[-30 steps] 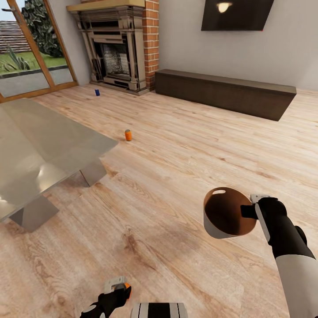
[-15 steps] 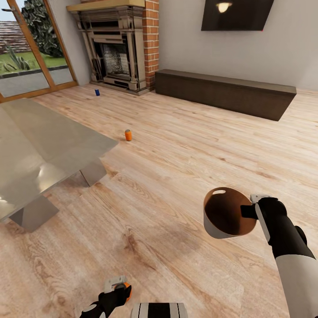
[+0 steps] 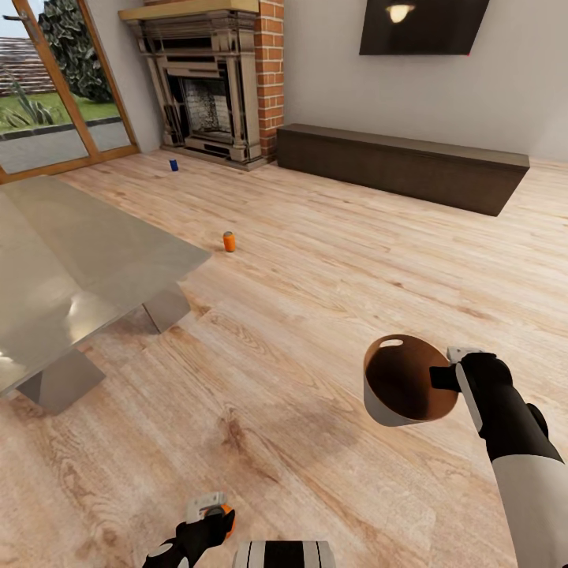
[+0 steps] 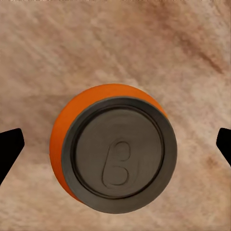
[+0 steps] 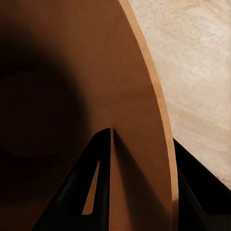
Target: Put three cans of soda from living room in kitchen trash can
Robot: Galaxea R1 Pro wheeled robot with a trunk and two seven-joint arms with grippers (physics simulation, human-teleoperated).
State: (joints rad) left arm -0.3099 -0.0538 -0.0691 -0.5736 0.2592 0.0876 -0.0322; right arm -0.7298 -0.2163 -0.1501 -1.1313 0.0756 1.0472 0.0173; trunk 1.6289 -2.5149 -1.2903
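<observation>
While my left gripper (image 4: 115, 144) hangs wide apart right over an upright orange can (image 4: 115, 151), my right gripper (image 3: 443, 377) clamps the trash can (image 3: 406, 386) rim; left is nearer.

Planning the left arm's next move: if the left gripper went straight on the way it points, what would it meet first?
Most likely the top of the orange can, centred between the open jaws of the left gripper, with wood floor around it. How far off it sits is unclear.

An orange soda can (image 4: 115, 151), dark lid end facing the camera, sits between the black fingertips (image 4: 9, 147) above wood floor (image 4: 72, 43).
</observation>
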